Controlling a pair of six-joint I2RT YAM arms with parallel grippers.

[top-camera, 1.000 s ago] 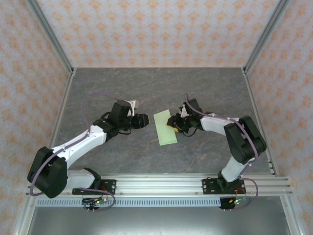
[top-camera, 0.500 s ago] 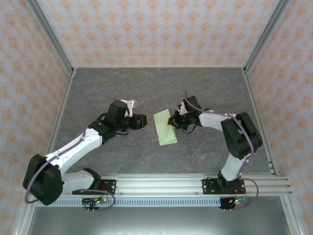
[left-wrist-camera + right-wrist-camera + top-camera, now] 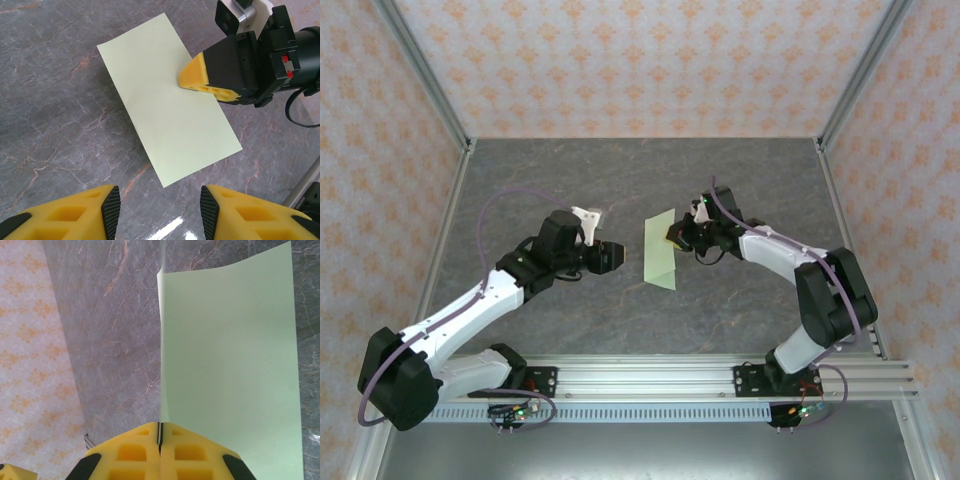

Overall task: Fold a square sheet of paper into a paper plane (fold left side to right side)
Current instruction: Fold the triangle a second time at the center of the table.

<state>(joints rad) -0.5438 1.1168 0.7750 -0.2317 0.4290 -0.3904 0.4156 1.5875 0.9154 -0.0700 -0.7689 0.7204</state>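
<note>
Looking down from top: my right pincer (image 3: 672, 238) clamps paper (image 3: 658, 260) at right edge, raised off table (image 3: 570, 180). My left pincer (image 3: 619, 256) half-open, empty, just left of paper.
Left wrist: paper ahead of spread jaws.
Right wrist: jaws closed on paper edge.

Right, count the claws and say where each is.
2. The left claw hovers open just left of the pale green paper; the right claw is shut on its right edge.
</note>
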